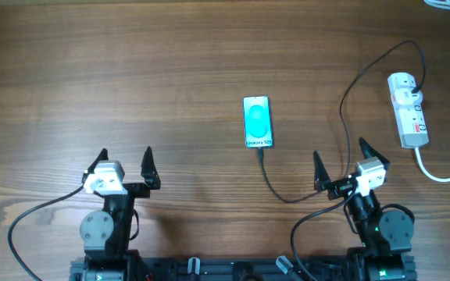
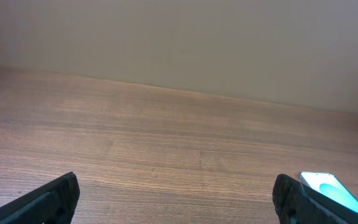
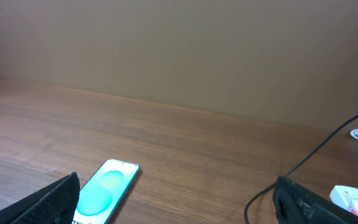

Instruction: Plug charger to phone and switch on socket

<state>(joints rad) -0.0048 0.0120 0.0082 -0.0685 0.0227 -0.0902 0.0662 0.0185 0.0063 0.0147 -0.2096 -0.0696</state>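
Only the overhead view shows the whole socket (image 1: 407, 109) by the right edge of the desk (image 1: 131, 62) and the charger (image 1: 343, 109) curving from it to the near end of the mid-desk phone (image 1: 257, 122); whether its tip is seated is unclear. Left gripper (image 1: 126, 150) and right gripper (image 1: 338, 147) stand by the near edge, jaws apart, empty

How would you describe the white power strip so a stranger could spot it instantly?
On the brown wooden table, look to the far right side, beyond the right gripper. There lies a white elongated power strip, its thick white cord looping off one end. Unlike the flat cyan-screened phone mid-table, it is blocky with small red switch marks.
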